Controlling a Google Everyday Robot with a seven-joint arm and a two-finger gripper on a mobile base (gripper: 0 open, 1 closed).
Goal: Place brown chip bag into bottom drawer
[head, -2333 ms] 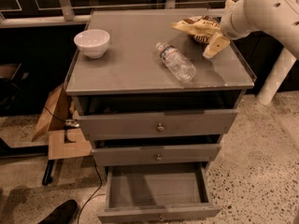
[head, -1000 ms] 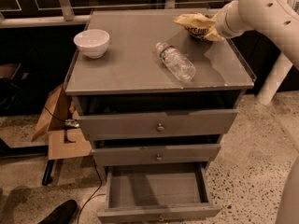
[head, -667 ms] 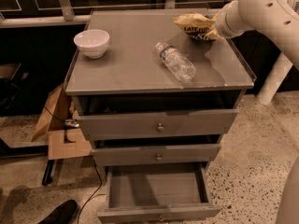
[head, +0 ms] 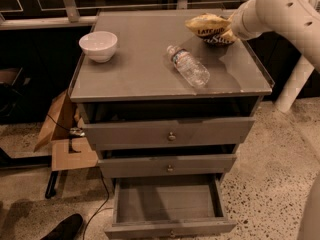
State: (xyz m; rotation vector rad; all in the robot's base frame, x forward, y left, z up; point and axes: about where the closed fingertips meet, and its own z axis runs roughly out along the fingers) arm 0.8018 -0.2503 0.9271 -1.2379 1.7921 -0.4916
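The brown chip bag (head: 206, 26), crumpled yellow-cream foil with dark patches, lies at the back right of the cabinet top. My gripper (head: 228, 34) reaches in from the right at the end of the white arm and is shut on the bag's right end. The bag sits at or just above the top surface. The bottom drawer (head: 167, 202) is pulled out at the foot of the cabinet, and its shallow grey box is empty.
A clear water bottle (head: 188, 66) lies on its side mid-top, in front of and left of the bag. A white bowl (head: 98, 45) stands at the left. The two upper drawers (head: 170, 134) are nearly closed. A cardboard box (head: 62, 134) and a cable lie on the floor at the left.
The gripper moved from in front of the bag up onto its right end and closed on it. The bag now looks more bunched. Bottle, bowl and drawers have not moved.
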